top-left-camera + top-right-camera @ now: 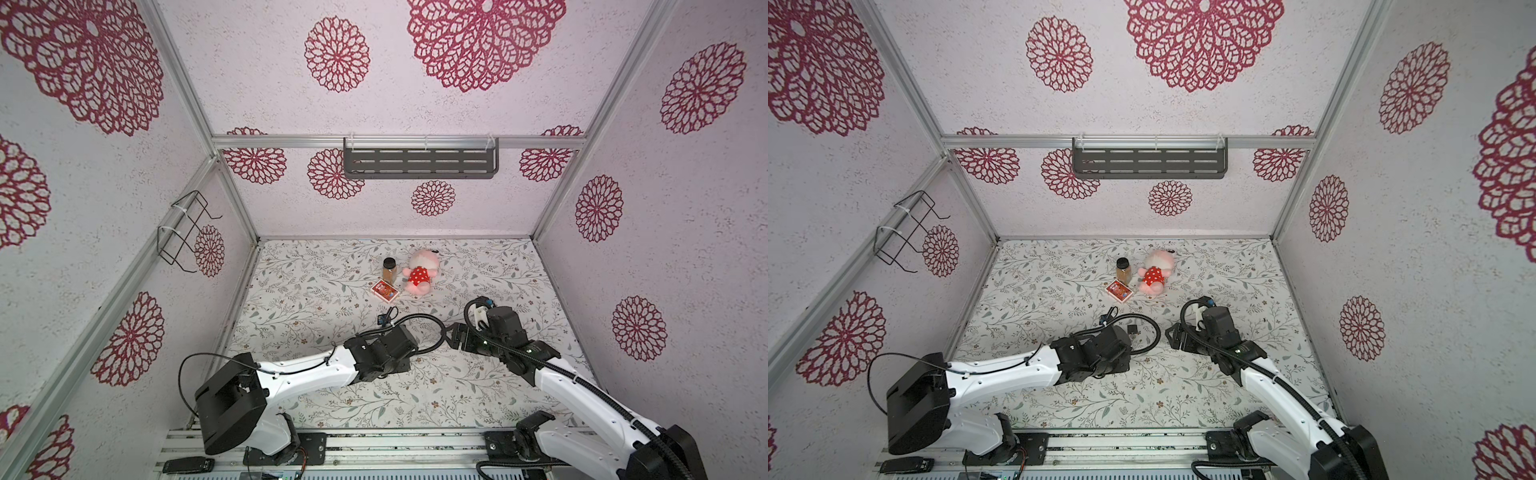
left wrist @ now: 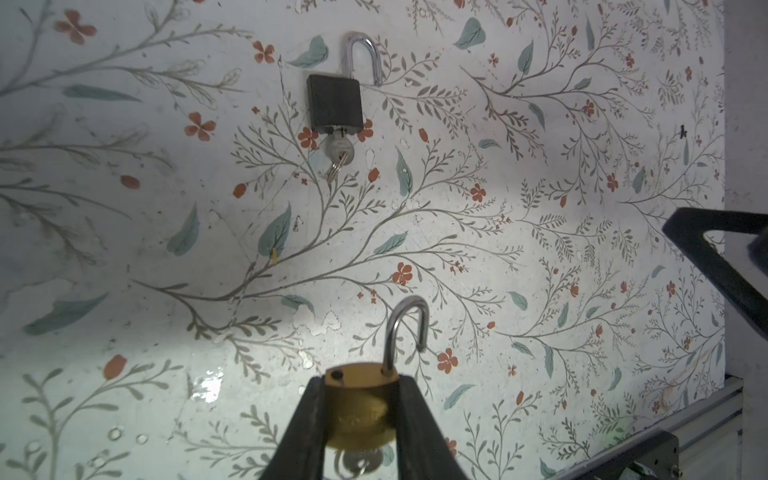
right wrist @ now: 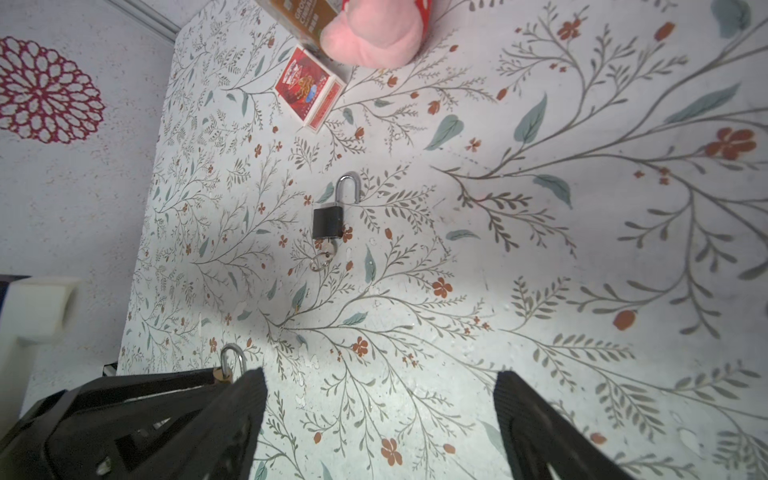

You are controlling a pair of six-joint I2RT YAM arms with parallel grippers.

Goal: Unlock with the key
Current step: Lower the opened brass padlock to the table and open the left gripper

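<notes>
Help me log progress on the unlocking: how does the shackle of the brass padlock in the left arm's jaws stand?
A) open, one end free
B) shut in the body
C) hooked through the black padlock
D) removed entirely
A: in the left wrist view the brass padlock sits clamped in the left gripper, and one end of its shackle stands clear of the body.

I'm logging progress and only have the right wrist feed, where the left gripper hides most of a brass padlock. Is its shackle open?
Observer: Yes. In the left wrist view the left gripper clamps the brass padlock by its sides, and the free end of the shackle is out of the body.
Operator: Is a key in it?
Observer: Yes, a key shows at its underside, between the fingers.
</notes>
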